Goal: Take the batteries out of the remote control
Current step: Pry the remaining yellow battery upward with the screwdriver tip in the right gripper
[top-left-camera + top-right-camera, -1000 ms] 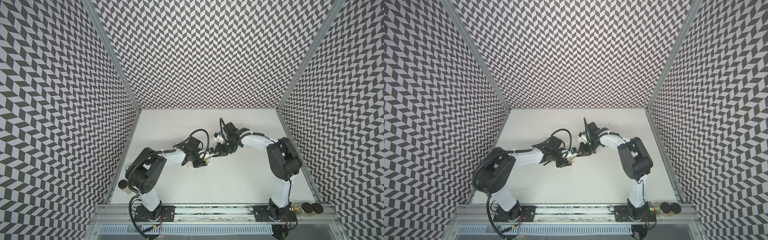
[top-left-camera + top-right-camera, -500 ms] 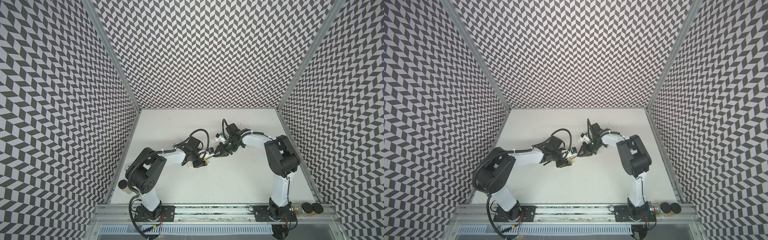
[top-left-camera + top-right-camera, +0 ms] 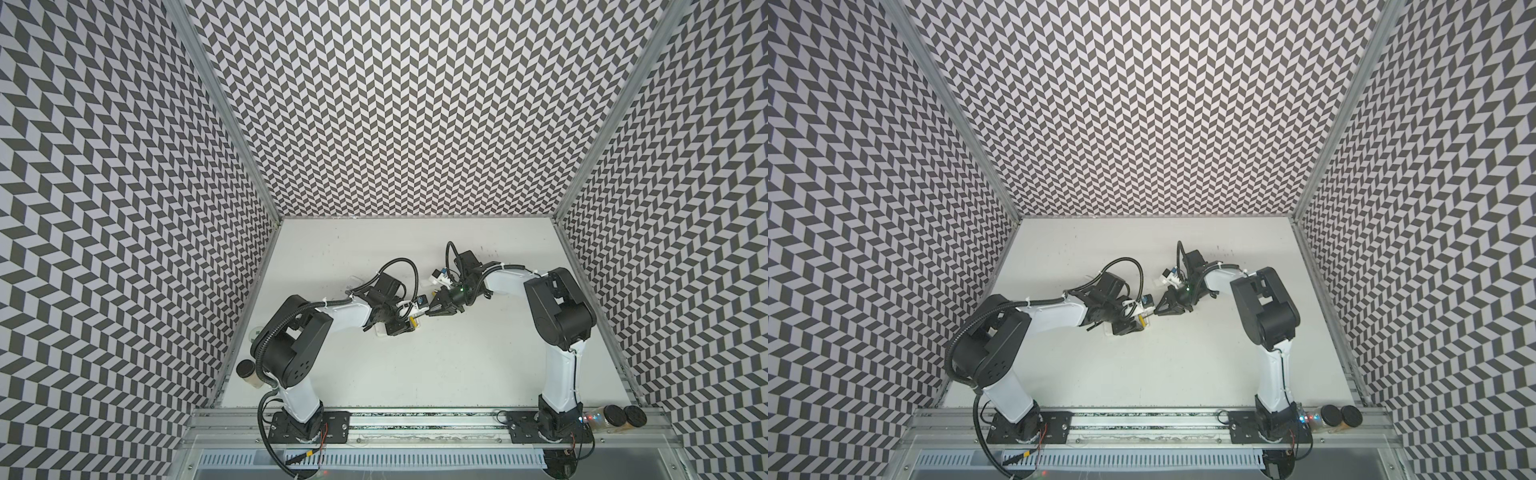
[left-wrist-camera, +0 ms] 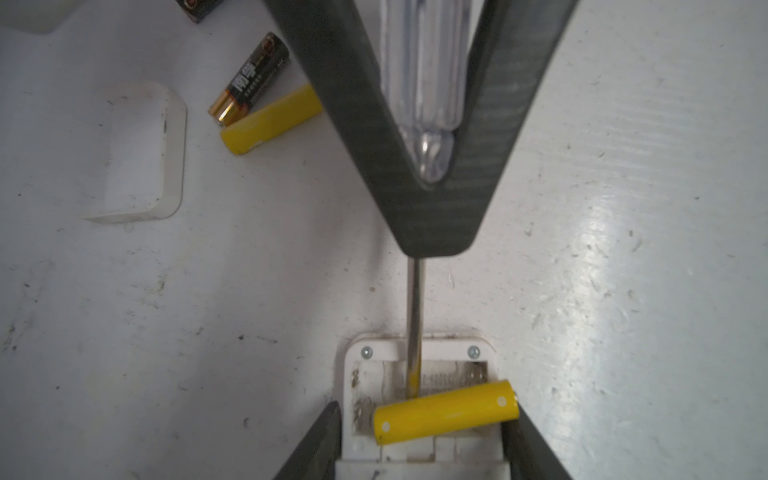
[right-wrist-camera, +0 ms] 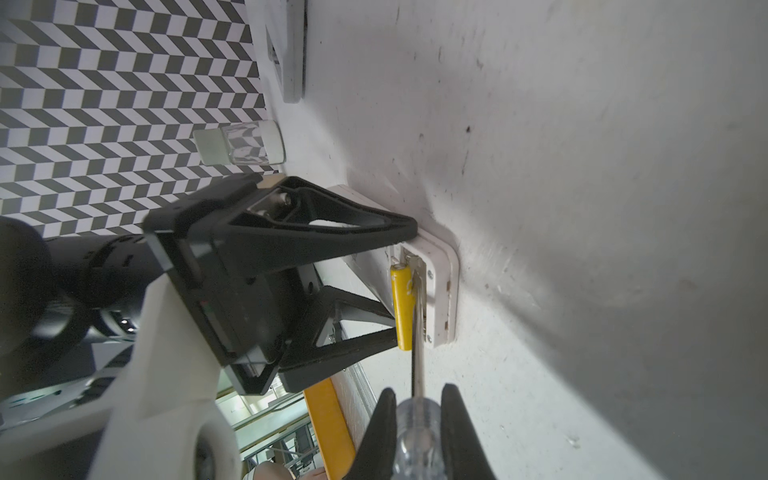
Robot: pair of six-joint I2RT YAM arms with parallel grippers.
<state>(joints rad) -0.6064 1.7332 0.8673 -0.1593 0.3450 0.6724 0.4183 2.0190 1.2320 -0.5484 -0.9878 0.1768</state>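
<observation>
Left gripper (image 5: 405, 281): closed on the long sides of the white plastic remote control (image 4: 444, 347), one finger on each side; the remote control lies on the white scuffed table (image 4: 623, 208).
Right gripper (image 4: 434, 232): clamped narrow around the handle of the clear-handled metal screwdriver (image 4: 414, 307), shaft pointing at the remote control.
Screwdriver tip: inside the open battery compartment, against the side of a yellow cylindrical battery (image 4: 446, 411). Whether the tip passes under it cannot be told.
Battery in compartment: skewed across the bay, one end riding over the compartment edge next to a left finger.
Batteries on table: a loose yellow battery (image 4: 270, 120) and a black battery with a gold end (image 4: 249, 81) lie near the right gripper, ends touching.
Cover: a small flat white rectangular cover (image 4: 139, 153) lies on the table beside those two, apart from them.
</observation>
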